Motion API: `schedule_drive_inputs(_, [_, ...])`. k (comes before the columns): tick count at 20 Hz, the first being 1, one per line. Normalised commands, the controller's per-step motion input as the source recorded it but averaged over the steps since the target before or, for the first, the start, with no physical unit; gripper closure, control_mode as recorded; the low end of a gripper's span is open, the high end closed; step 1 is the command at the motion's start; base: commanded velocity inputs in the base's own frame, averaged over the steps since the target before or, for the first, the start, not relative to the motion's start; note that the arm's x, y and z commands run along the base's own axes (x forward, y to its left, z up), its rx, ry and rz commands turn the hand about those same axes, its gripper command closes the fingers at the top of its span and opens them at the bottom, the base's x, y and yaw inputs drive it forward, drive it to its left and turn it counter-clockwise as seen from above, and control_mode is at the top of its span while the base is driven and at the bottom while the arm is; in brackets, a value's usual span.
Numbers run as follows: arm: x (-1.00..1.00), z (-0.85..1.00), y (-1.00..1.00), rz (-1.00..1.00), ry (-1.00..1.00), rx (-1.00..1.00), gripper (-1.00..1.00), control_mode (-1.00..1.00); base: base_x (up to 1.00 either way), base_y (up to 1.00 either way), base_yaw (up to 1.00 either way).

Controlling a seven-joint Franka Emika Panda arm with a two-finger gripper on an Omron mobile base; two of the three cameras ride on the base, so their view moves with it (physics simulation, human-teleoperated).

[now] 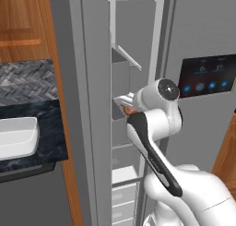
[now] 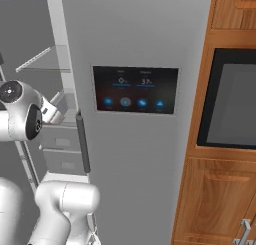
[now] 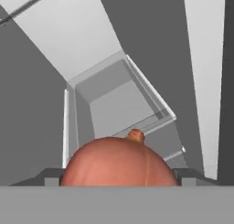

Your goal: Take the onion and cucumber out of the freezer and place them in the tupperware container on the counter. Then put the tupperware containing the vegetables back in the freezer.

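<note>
The freezer stands open, its door swung out to the left. My gripper reaches into it at mid-shelf height. The reddish-orange onion sits between the two fingertips, touching both, so the gripper is shut on it. A sliver of the onion shows under the hand in the left base view. The cucumber is hidden. The white tupperware container rests on the dark counter to the left of the freezer.
Grey freezer shelves and bins lie beyond the onion. The fridge door with the dark touch panel is shut on the right, with a bar handle. Wooden cabinets and a wall oven stand further right.
</note>
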Motion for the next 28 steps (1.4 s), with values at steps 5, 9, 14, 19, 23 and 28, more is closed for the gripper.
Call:
schedule_drive_inputs(5, [-0.67, 0.30, -0.31, 0.00, 0.00, 0.01, 1.00, -1.00, 0.00, 0.00, 0.00])
schedule_drive_inputs(9, [-0.62, 0.30, -0.47, 0.00, 0.00, 0.03, 1.00, -1.00, 0.00, 0.00, 0.00])
schedule_drive_inputs(14, [-0.85, 0.35, -0.53, 0.00, 0.00, 0.03, 1.00, -1.00, 0.00, 0.00, 0.00])
schedule_drive_inputs(19, [-0.96, 0.41, -0.49, 0.04, 0.00, 0.01, 1.00, -1.00, 0.00, 0.00, 0.00])
schedule_drive_inputs(23, [-0.91, 0.47, -0.37, 0.07, 0.00, 0.00, 1.00, -1.00, 0.00, 0.00, 0.00])
schedule_drive_inputs(28, [-0.65, 0.33, -0.28, 0.08, 0.00, 0.00, 1.00, -1.00, 0.00, 0.00, 0.00])
